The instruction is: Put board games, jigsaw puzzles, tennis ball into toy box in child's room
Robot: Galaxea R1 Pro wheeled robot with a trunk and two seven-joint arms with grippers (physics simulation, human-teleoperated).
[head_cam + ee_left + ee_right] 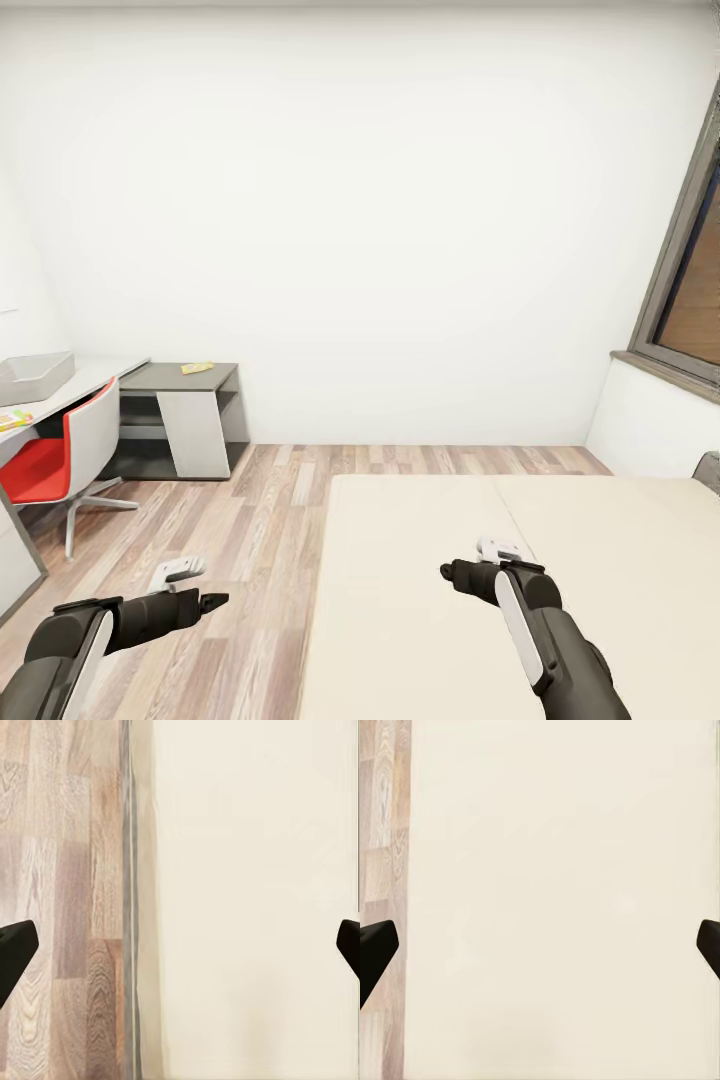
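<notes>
Your bed filled the near right with its cream top bare, while the table stood far left carrying the toy box. Your left gripper hung over the bed's edge and your right gripper over its top, both with fingers wide apart and holding nothing.

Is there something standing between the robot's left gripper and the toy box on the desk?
Yes. The red-and-white swivel chair stands on the floor in front of the desk, between the left gripper and the toy box at the desk's near-left part. Both grippers are open and empty.
</notes>
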